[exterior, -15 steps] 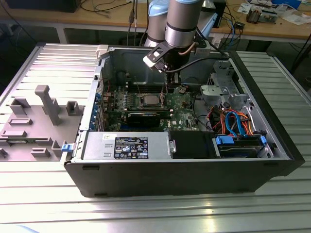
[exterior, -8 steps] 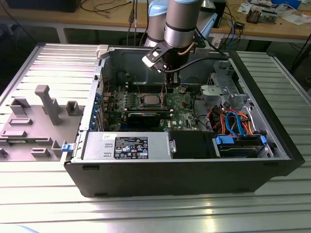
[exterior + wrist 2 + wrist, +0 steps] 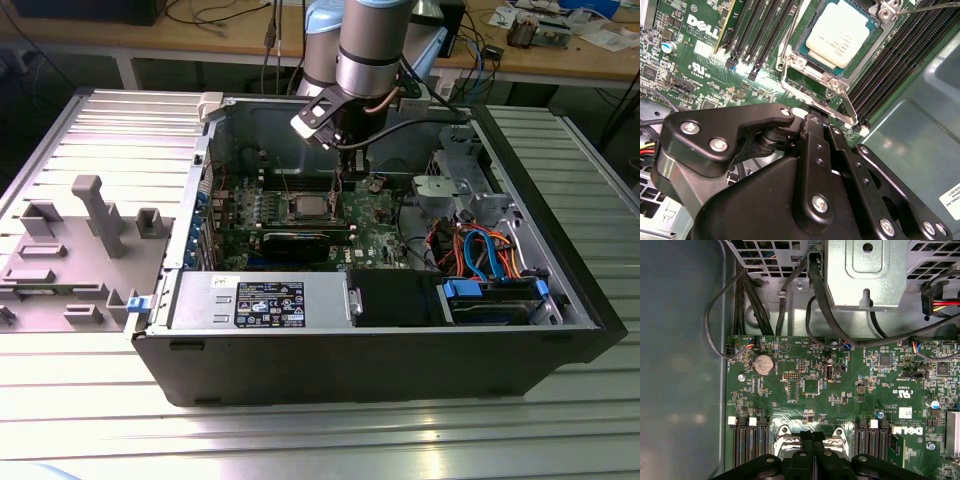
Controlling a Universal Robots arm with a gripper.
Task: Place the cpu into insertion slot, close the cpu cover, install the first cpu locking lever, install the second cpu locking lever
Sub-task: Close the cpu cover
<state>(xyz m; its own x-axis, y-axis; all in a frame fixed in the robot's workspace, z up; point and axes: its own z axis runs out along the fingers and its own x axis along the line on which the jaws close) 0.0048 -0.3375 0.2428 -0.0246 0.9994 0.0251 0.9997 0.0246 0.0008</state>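
**Silver-grey chip seated; closed fingers at the frame edge**

The cpu lies flat in the insertion slot on the green motherboard. Its top shows beside the cpu cover, which appears raised. The gripper hangs just beside the frame's edge, fingers pressed together with nothing visibly between them, probably so the narrow tips fit among the surrounding hardware.

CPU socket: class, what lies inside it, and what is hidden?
The cpu lies inside, its silver top showing, with the cpu cover open beside it. The chip itself covers whatever lies beneath it.
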